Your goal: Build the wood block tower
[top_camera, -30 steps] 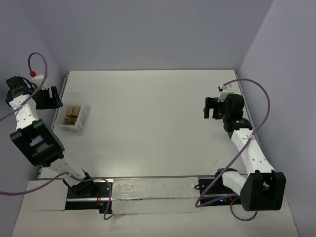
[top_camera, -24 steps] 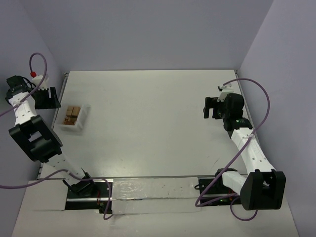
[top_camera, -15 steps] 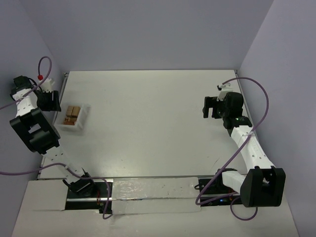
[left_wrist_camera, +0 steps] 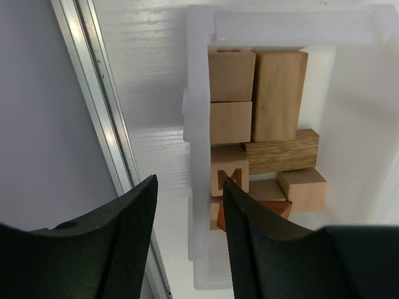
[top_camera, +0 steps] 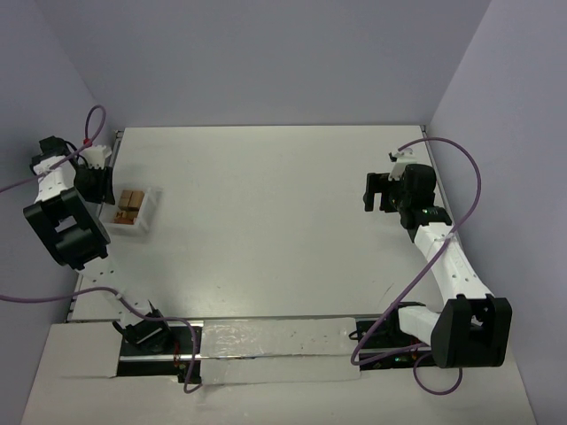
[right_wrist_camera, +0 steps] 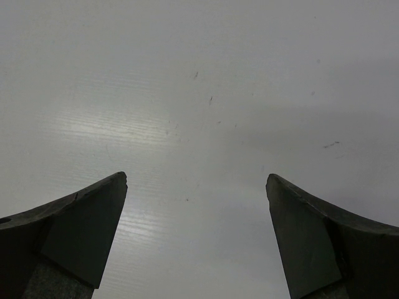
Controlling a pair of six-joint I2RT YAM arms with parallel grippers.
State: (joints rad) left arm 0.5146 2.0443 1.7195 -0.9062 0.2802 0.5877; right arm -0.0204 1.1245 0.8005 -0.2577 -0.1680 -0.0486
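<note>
Several wood blocks (top_camera: 130, 205) lie packed in a small clear tray (top_camera: 149, 211) at the table's far left. The left wrist view shows them closely: tan cubes and cuboids (left_wrist_camera: 278, 93), one cube with a brown letter (left_wrist_camera: 229, 174), and a reddish-brown block (left_wrist_camera: 277, 208) partly behind my finger. My left gripper (top_camera: 93, 181) is open above the tray's left wall (left_wrist_camera: 198, 143), one finger on each side (left_wrist_camera: 190, 208). My right gripper (top_camera: 379, 193) is open and empty over bare table at the right (right_wrist_camera: 196, 187). No tower shows.
An aluminium rail (left_wrist_camera: 103, 112) runs along the table's left edge, close beside the tray, with the purple wall just beyond it. Purple walls enclose the table on the left, back and right. Cables loop from both wrists.
My left wrist has swung in from the wall toward the tray and turned over its left side. The right arm has barely moved.
</note>
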